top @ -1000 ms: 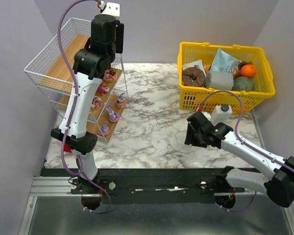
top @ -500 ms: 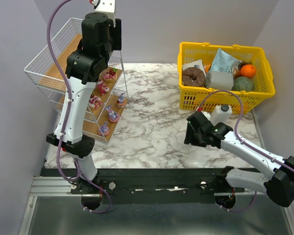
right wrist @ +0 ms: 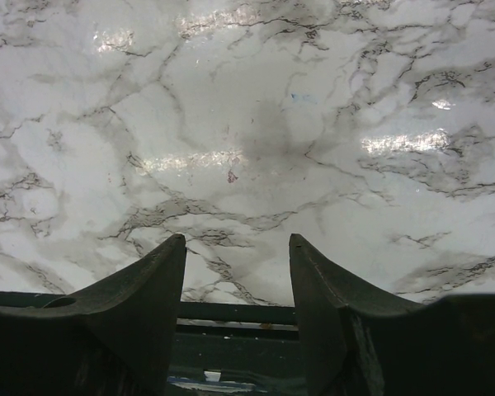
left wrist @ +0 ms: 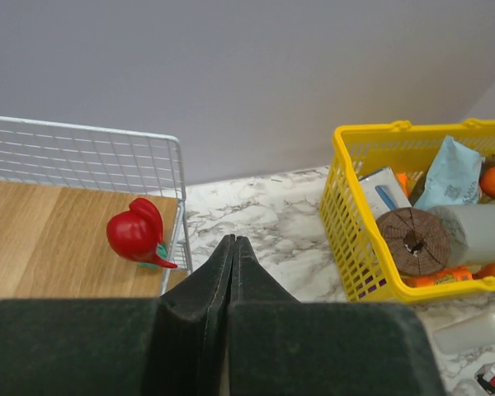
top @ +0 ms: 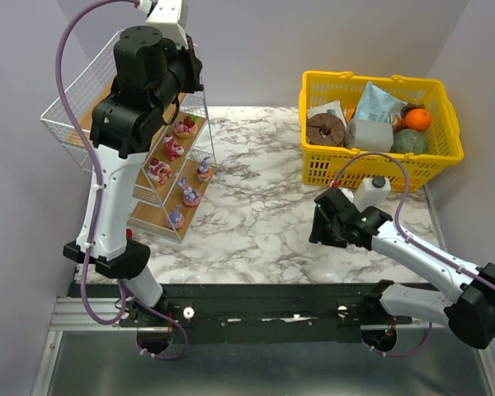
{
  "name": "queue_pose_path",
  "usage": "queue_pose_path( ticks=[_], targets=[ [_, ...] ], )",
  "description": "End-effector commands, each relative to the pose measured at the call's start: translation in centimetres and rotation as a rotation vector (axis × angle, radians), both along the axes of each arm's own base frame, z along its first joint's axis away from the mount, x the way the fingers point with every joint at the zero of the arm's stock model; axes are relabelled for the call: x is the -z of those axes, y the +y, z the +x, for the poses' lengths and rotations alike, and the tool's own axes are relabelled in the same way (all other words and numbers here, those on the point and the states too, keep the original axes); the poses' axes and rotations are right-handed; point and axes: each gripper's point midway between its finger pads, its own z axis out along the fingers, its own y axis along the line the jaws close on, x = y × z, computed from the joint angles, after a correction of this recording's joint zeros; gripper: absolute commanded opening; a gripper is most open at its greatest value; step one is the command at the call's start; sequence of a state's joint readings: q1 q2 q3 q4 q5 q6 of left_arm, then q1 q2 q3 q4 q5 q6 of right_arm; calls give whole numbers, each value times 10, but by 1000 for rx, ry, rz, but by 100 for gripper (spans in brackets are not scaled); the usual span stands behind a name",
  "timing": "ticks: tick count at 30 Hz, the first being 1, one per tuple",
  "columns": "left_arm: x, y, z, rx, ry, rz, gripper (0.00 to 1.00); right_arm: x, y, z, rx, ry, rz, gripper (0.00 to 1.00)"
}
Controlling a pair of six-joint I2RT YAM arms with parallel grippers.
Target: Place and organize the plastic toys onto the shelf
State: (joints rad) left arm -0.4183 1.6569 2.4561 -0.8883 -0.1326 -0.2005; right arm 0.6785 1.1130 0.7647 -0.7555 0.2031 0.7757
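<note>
My left gripper is shut with nothing between its fingers, held high beside the top tier of the shelf. A small red toy stands on the top wooden board by the wire edge, left of the fingertips and apart from them. Several pink and purple toys sit on the lower slanted boards, among them ones at the top, middle and bottom. My right gripper hangs open and empty over bare marble, in the top view at the table's right.
A yellow basket full of groceries stands at the back right, and its rim also shows in the left wrist view. A white bottle stands beside the right arm. The marble table lies between shelf and basket.
The left arm has swung up over the shelf, and its jaws have closed. The right arm has barely moved.
</note>
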Motion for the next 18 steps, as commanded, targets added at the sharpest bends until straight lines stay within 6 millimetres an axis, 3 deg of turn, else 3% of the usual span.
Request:
queue_pose_path(
  ticks=[1,15,18],
  targets=[
    [28,-16,0,69,114,-29,0,-1,1,3,-5,-5,4,61],
    [74,-4,25,-54,235,45,0,0,0,4,-10,-5,-9,61],
    [76,0,28,-84,236,53,0,-1,0,5,-11,-7,-10,61]
  ],
)
